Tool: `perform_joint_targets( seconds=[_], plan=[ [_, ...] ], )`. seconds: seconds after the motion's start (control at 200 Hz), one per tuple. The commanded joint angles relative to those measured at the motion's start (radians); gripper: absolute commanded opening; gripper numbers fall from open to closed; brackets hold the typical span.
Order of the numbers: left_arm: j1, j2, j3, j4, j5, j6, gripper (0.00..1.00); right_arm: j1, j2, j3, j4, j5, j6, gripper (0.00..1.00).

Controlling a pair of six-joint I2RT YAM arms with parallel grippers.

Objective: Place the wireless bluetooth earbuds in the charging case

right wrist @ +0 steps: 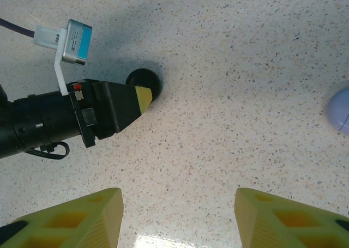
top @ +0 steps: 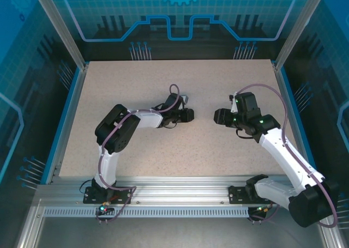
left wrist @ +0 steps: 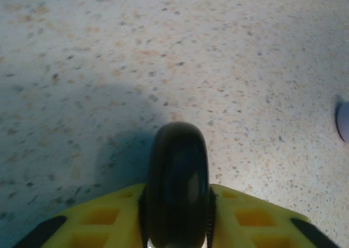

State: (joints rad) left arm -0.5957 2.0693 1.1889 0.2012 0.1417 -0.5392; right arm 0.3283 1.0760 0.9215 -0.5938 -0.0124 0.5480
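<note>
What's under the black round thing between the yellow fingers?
The speckled table and a dark shadow lie below the black round thing. The left gripper's fingers cover its lower edge, so whether it touches the table is hidden.

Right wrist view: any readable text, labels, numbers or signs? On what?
None readable.
The blue sticker on the silver camera box: no legible print.
The red mark on the black arm: too small to read.
</note>
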Motion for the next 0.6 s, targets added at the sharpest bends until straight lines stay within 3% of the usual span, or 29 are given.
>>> perform_joint_targets(
  seconds=[0.0, 0.32, 0.39, 0.415, 0.535, 0.575, 0.595],
  plan=[
    [0.019, -0.012, -0.009, -0.114, -0.037, 0.025, 0.40, -0.019, -0.019, 0.009, -0.003, -0.018, -0.016, 0.58],
    [0.101, -0.193, -0.035, -0.253, -0.084, 0.129, 0.77, -0.030, -0.031, 0.048, -0.043, -0.021, -0.037, 0.65],
    [0.122, -0.250, -0.040, -0.292, -0.095, 0.156, 0.88, -0.034, -0.030, 0.061, -0.054, -0.021, -0.046, 0.69],
    [0.129, -0.272, -0.042, -0.304, -0.097, 0.166, 0.98, -0.037, -0.029, 0.066, -0.058, -0.019, -0.049, 0.71],
    [0.149, -0.391, -0.046, -0.362, -0.122, 0.225, 0.99, -0.059, -0.016, 0.103, -0.083, -0.007, -0.074, 0.83],
    [0.151, -0.432, -0.045, -0.381, -0.141, 0.249, 0.99, -0.069, -0.011, 0.119, -0.095, 0.004, -0.084, 0.98],
    [0.152, -0.453, -0.046, -0.387, -0.152, 0.262, 0.99, -0.075, -0.008, 0.129, -0.101, 0.012, -0.089, 1.00]
  ],
)
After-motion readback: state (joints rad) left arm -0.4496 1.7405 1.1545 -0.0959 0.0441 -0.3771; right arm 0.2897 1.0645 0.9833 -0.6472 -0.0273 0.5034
